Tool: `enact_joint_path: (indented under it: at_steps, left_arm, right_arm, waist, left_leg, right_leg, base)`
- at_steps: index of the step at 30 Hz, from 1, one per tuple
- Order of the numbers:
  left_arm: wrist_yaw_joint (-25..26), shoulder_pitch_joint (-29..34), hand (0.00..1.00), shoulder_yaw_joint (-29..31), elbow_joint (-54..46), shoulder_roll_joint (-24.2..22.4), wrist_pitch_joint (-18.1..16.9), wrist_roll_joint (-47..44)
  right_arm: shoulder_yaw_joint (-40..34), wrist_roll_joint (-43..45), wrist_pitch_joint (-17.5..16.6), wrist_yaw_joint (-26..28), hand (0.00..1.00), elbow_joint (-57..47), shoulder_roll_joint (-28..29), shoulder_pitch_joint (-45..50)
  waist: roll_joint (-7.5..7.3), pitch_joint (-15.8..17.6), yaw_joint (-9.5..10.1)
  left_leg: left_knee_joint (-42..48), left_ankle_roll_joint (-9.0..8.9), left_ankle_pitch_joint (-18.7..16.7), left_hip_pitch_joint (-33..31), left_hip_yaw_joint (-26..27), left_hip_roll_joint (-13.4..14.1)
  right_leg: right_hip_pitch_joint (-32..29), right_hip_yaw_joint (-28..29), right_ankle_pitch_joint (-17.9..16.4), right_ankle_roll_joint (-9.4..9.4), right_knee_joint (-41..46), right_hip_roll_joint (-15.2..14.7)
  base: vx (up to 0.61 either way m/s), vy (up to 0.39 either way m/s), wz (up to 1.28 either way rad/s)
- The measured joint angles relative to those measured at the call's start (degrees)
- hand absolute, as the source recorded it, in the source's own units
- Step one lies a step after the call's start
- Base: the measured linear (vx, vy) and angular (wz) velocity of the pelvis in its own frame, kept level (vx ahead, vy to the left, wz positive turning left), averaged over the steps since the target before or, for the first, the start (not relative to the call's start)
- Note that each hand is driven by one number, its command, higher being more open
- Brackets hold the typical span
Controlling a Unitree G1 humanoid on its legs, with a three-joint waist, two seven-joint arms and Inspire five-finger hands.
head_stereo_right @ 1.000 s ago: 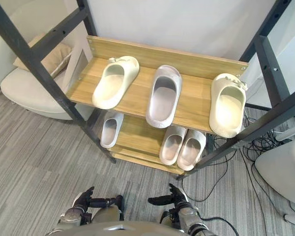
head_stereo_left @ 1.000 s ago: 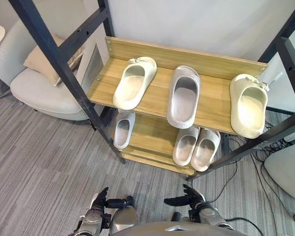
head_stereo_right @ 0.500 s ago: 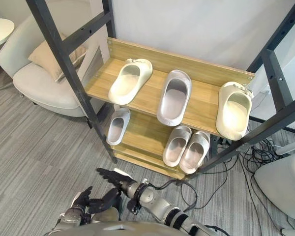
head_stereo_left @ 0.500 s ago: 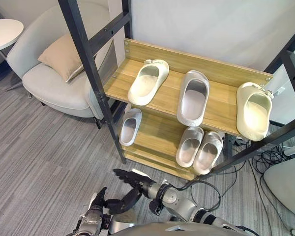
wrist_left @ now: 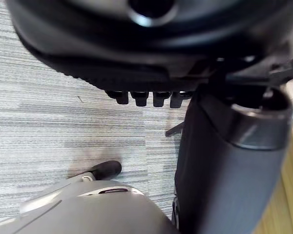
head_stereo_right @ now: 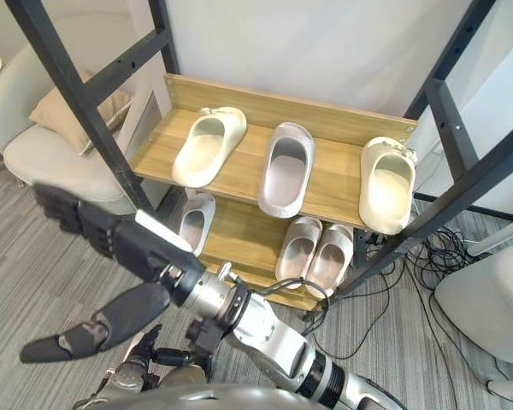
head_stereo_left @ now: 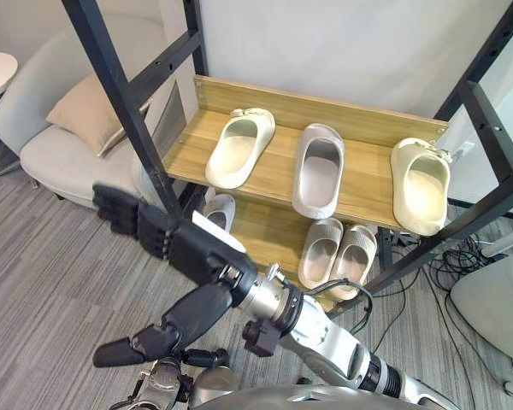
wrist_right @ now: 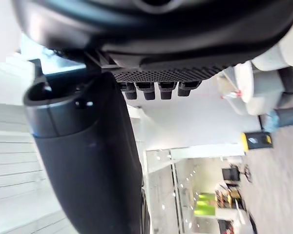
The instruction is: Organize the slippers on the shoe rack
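The wooden shoe rack point(head_stereo_left: 372, 203) has two shelves. On the upper shelf lie a cream slipper point(head_stereo_left: 238, 149) at the left, a grey slipper point(head_stereo_left: 318, 171) in the middle and a second cream slipper point(head_stereo_left: 421, 186) at the right end. On the lower shelf a small grey slipper point(head_stereo_left: 218, 210) lies alone at the left, and a grey pair point(head_stereo_left: 323, 252) point(head_stereo_left: 359, 256) lies side by side at the right. My right hand point(head_stereo_left: 175, 243) is raised close to the camera, left of the rack, open and holding nothing. Low down, my left hand point(head_stereo_right: 137, 369) is open and empty.
Slanted black frame posts point(head_stereo_left: 120, 94) stand in front of the rack on both sides. A pale armchair point(head_stereo_left: 56, 158) with a beige cushion point(head_stereo_left: 87, 115) sits to the left. A white seat point(head_stereo_left: 496, 299) is at the right. Grey carpet covers the floor.
My right arm has swung up and across to the left, its open hand now near the camera. The camera has shifted. The slippers lie as before.
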Motion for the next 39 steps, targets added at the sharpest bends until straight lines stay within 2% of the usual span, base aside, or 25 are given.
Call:
enact_joint_path:
  at_steps: [4,7,9,10,14,16,23,31,39]
  left_arm:
    - [-0.21,0.54,1.00,-0.23,0.83,-0.05,0.01,-2.12]
    - [-0.96,1.40,1.00,-0.20,0.83,-0.33,0.00,-3.05]
    - [-0.64,1.84,1.00,0.12,0.73,-0.53,-0.42,-2.33]
    - [-0.53,1.95,1.00,0.15,0.73,-0.54,-0.65,-2.15]
    - [-1.05,2.22,1.00,0.13,0.66,-0.54,-0.76,-1.42]
    - [-0.94,2.25,1.00,0.13,0.65,-0.54,-0.78,-1.24]
    - [-1.41,2.43,1.00,0.22,0.64,-0.54,-0.78,-1.26]
    - [-2.59,3.03,1.00,2.37,-0.48,-0.56,-0.78,-1.26]
    - [-3.07,2.98,1.00,2.89,-0.55,-0.40,-0.80,-1.25]
  right_arm:
    - [-9.08,-0.46,-3.56,-3.37,1.00,-4.87,-1.15,0.01]
    - [-13.96,-4.70,-5.23,-6.84,1.00,-5.30,-1.69,0.04]
    - [-17.70,-11.97,-6.28,-10.45,1.00,-5.29,-2.88,0.11]
    - [-18.43,-13.06,-6.40,-11.06,1.00,-5.30,-3.16,0.12]
    - [-22.97,-26.52,-6.41,-16.50,1.00,-5.40,-4.16,0.19]
    - [-26.28,-28.51,-6.38,-17.23,1.00,-5.39,-5.28,0.21]
    - [-37.65,-35.08,-5.20,-21.62,1.00,-5.13,-6.75,0.72]
    - [-40.67,-42.11,-1.27,-22.55,1.00,1.98,-8.18,1.61]
    - [-41.51,-44.24,1.16,-22.30,1.00,10.62,-9.28,1.59]
  waist:
    - [0.45,-0.39,-1.27]
    - [1.17,-0.81,-1.73]
    - [1.43,-0.92,-2.10]
    - [1.45,-0.91,-2.20]
    - [1.56,-0.99,-2.75]
    - [1.55,-0.99,-2.79]
    - [1.66,-0.91,-3.39]
    - [0.99,-0.44,-3.47]
    - [0.47,-0.14,-3.07]
  left_leg:
    - [-0.03,0.00,0.00,0.44,0.64,0.12]
    - [-0.42,0.01,0.01,1.15,1.42,0.22]
    - [-0.53,0.02,0.02,1.28,1.42,0.32]
    - [-0.59,0.03,0.03,1.41,1.42,0.34]
    - [-1.39,0.06,0.11,2.12,1.41,0.41]
    - [-1.47,0.07,0.12,2.18,1.40,0.37]
    - [-2.42,0.18,0.33,2.59,1.29,0.28]
    - [-2.50,0.17,0.32,2.59,1.32,0.27]
    - [-2.50,0.17,0.31,2.37,1.12,0.07]
  right_leg:
    - [0.00,0.76,0.18,-0.06,0.09,0.08]
    - [0.08,1.48,0.26,-0.10,0.10,0.19]
    - [0.18,1.50,0.26,-0.11,0.08,0.32]
    - [0.30,1.50,0.26,-0.12,0.08,0.36]
    - [0.78,1.50,0.21,-0.19,-0.26,0.58]
    - [0.86,1.50,0.21,-0.18,-0.37,0.57]
    - [0.93,1.44,0.02,-0.36,-0.48,0.64]
    - [0.84,1.48,-0.07,-0.36,-0.45,0.61]
    - [0.80,1.34,0.01,-0.25,-0.78,0.58]
  base:
    - [-0.02,0.010,-0.09]
    - [-0.01,0.011,-0.13]
    - [0.00,0.000,0.00]
    - [0.00,0.000,0.00]
    - [0.00,0.000,0.00]
    - [0.00,0.000,0.00]
    - [0.00,0.000,0.00]
    - [0.00,0.000,0.00]
    - [0.00,0.000,0.00]
